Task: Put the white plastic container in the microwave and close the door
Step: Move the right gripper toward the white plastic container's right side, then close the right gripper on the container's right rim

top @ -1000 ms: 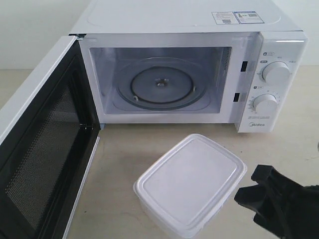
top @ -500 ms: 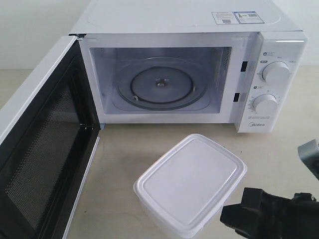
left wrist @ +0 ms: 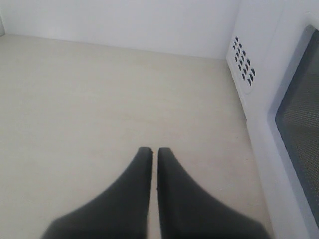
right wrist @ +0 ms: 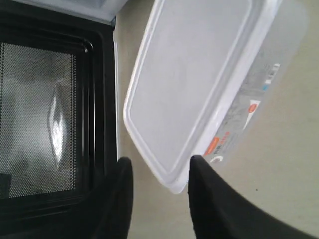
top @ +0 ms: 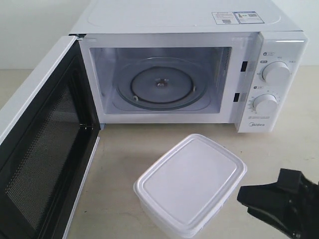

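- The white plastic container (top: 192, 184) sits on the desk (top: 124, 149) in front of the microwave (top: 174, 20). It is outside the cavity, lid on, and turned at an angle to the microwave's front.
- The door (top: 40, 144) stands swung wide to the left, with its black inner frame and mesh facing the container. The glass turntable (top: 159, 84) shows inside the cavity.
- Your right hand (right wrist: 158, 162) is low over the desk, just right of the container, with its fingers apart. In the right wrist view a corner of the lid lies between the fingertips. Neither finger touches the box.
- The red-and-white label (right wrist: 222, 144) is on the container's side wall nearest that hand.
- Your left hand (left wrist: 150, 149) has its fingers together, with only a thin slit between them. It is over the desk beside the door's outer face.
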Robot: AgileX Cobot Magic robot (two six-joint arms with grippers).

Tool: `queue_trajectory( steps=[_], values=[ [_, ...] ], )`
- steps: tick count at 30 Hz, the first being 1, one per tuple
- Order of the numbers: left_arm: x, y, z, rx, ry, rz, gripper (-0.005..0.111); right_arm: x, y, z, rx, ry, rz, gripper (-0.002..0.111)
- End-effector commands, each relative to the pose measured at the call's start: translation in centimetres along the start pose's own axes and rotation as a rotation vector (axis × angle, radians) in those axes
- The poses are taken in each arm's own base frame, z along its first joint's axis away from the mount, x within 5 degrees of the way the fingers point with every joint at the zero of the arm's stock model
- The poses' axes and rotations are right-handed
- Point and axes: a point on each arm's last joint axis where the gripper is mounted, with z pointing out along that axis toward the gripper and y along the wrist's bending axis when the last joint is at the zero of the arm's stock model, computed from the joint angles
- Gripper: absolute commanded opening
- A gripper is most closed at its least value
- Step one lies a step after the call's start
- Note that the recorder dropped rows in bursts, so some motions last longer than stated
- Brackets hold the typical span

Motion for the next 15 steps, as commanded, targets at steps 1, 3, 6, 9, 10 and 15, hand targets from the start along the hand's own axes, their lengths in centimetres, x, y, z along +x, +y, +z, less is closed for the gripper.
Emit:
queue_trajectory(
  steps=[1, 3, 6, 9, 10, 15],
  values=[
    [0.1, 0.0, 0.0, 0.005, -0.003, -0.006, 0.004, 0.6, -1.8, 0.0, 0.002, 0.032, 0.026, 0.032],
    [0.1, 0.0, 0.0, 0.005, -0.003, -0.006, 0.004, 0.6, -2.7, 0.7, 0.053, 0.082, 0.009, 0.032],
    [0.1, 0.0, 0.0, 0.005, -0.003, -0.006, 0.004, -0.1, -3.0, 1.7, 0.064, 0.147, 0.007, 0.036],
    [0.1, 0.0, 0.0, 0.005, -0.003, -0.006, 0.004, -1.0, -3.1, 2.7, 0.068, 0.179, 0.04, 0.062],
    [0.1, 0.0, 0.0, 0.005, -0.003, -0.006, 0.004, -1.2, -3.1, 2.8, 0.069, 0.178, 0.042, 0.064],
    [0.1, 0.0, 0.0, 0.005, -0.003, -0.006, 0.004, -2.3, -3.1, 3.1, 0.11, 0.142, 0.12, 0.049]
  ],
)
